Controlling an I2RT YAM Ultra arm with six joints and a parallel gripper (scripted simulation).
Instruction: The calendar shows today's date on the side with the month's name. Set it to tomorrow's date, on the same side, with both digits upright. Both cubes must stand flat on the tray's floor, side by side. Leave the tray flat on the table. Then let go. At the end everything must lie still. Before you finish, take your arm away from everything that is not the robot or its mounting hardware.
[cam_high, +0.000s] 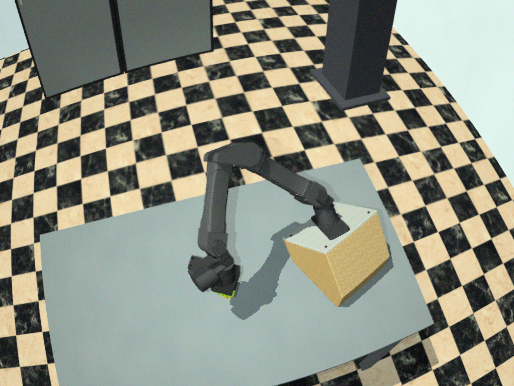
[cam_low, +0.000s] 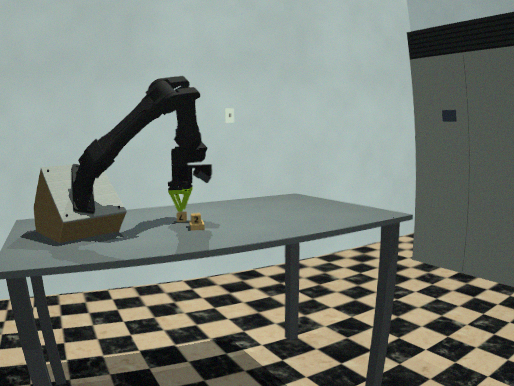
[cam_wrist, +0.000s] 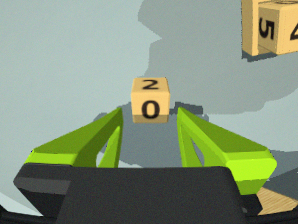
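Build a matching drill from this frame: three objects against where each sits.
Things:
1. small tan cube showing 0 to the wrist camera
2. small tan cube showing a 5
3. tan wooden wedge block

Places:
A. under the arm's base
B. in line between the tips of the green fingers
C. off to the right in the wrist view, apart from the fingers

Pairs: 1-B; 2-C; 3-A
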